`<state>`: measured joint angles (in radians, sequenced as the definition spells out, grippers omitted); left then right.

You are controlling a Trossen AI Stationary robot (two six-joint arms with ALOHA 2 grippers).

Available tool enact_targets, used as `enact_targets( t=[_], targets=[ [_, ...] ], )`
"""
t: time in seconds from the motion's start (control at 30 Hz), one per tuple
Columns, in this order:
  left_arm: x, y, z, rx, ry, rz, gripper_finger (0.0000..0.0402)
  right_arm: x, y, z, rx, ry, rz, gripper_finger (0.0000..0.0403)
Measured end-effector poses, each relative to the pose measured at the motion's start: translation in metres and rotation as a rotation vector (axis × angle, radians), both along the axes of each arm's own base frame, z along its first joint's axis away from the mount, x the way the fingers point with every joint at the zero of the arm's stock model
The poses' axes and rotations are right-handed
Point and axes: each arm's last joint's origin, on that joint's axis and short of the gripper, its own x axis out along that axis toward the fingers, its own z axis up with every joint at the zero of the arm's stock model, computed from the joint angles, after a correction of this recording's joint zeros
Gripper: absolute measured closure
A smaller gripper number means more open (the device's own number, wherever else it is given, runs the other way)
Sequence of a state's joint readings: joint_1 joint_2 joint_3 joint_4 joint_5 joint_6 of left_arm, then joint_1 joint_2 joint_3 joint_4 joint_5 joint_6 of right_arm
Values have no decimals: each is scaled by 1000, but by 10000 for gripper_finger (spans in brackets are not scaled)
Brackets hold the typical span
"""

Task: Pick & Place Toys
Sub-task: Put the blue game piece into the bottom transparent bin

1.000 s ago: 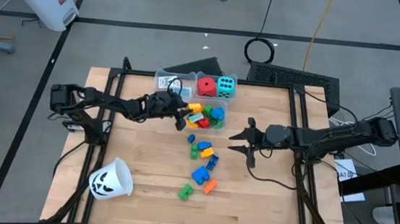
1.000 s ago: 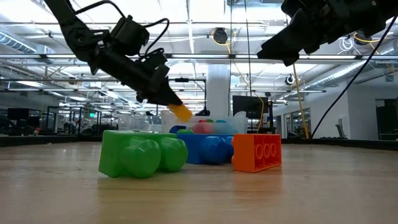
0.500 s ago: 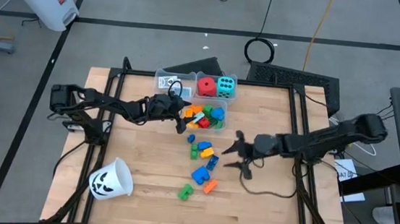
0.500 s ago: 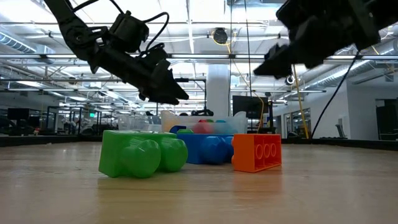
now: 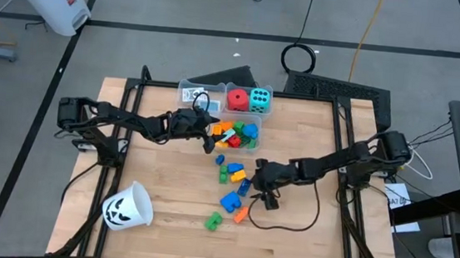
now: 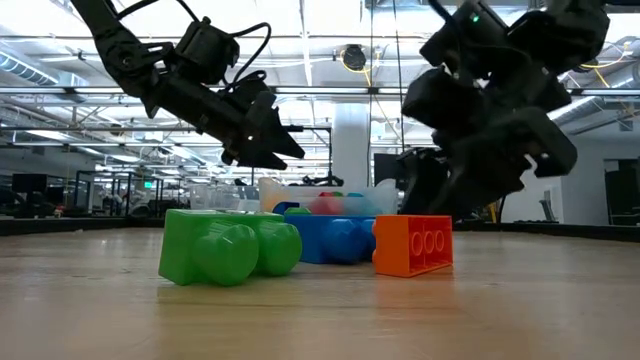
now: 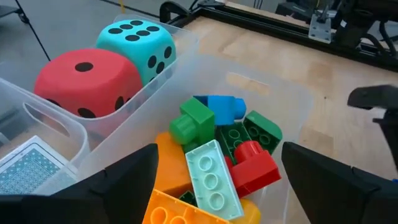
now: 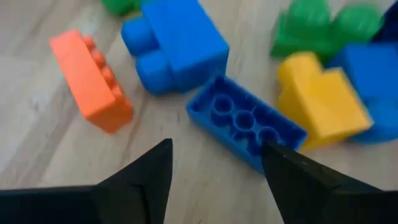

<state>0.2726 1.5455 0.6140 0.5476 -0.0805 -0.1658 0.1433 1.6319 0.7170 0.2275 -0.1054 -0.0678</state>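
Observation:
Loose toy blocks lie mid-table: a big blue block (image 8: 177, 40), an orange one (image 8: 90, 78), a flat blue one (image 8: 245, 121) lying studs-down, a yellow one (image 8: 320, 99) and green ones (image 5: 228, 172). My right gripper (image 8: 214, 180) hovers open just above the flat blue block and touches nothing. My left gripper (image 7: 217, 186) stands open over a clear bin (image 5: 249, 144) that holds several blocks (image 7: 211, 177). A red die (image 7: 87, 78) and a cyan die (image 7: 137, 43) sit in the neighbouring bin, and picture cards (image 5: 191, 94) in a third.
A white cup with a pumpkin face (image 5: 127, 206) lies on its side at the near left. The three clear bins stand at the table's far middle. A green block (image 6: 225, 245) and the orange block (image 6: 412, 245) lie nearest the front edge.
My left gripper has opened over the block bin and let go of an orange-yellow block, which is no longer between its fingers. My right gripper has come down and toward the table's left, tipping downward, until it is over the loose blocks.

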Motion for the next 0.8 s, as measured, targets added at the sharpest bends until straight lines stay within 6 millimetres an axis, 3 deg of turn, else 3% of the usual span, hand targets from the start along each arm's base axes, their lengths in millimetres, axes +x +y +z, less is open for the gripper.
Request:
enact_targets(
  t=[0.27, 0.4, 0.6, 0.8],
  targets=[
    [0, 0, 0, 0, -2, 0, 53, -16, -3, 8, 188, 162, -66, 199],
    [0, 0, 0, 1, -3, 0, 52, -17, 3, 33, 305, 66, -6, 200],
    [0, 0, 1, 3, -6, -1, 52, -19, 14, 44, 53, -78, 0, 199],
    [0, 0, 1, 3, -4, -1, 53, -11, 17, 24, -129, -79, 8, 182]
  ],
)
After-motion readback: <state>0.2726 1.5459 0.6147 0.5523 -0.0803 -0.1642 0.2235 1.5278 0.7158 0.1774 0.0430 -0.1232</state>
